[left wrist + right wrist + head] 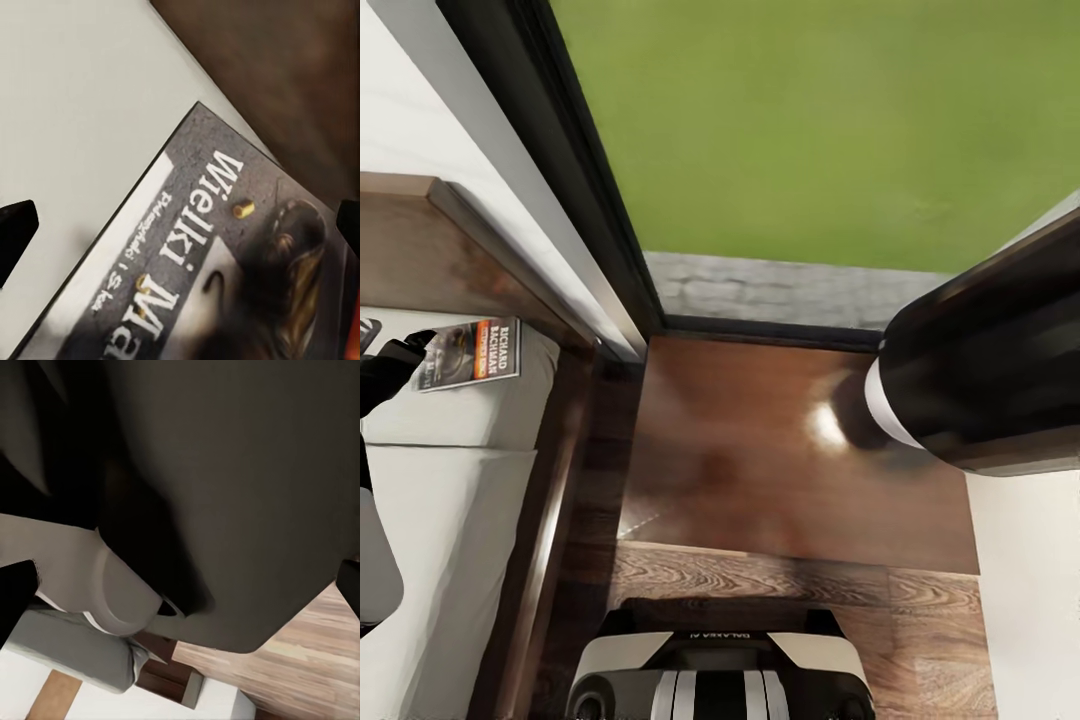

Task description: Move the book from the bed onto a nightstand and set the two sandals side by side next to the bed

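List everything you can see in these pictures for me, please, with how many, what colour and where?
book: one, dark cover with orange band and white lettering, flat on the bed near the headboard
bed: one, off-white mattress in a dark brown frame, at the left
nightstand: one, glossy dark brown top, between bed and window
window: one, dark frame, green grass outside
floor: wood planks, below the nightstand
left gripper: black, open, at the book's edge
right arm: black and white, over the nightstand
robot base: white and black

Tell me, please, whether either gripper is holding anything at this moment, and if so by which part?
Nothing is held. The left gripper reaches the edge of the book lying on the bed, fingers spread apart around its cover.
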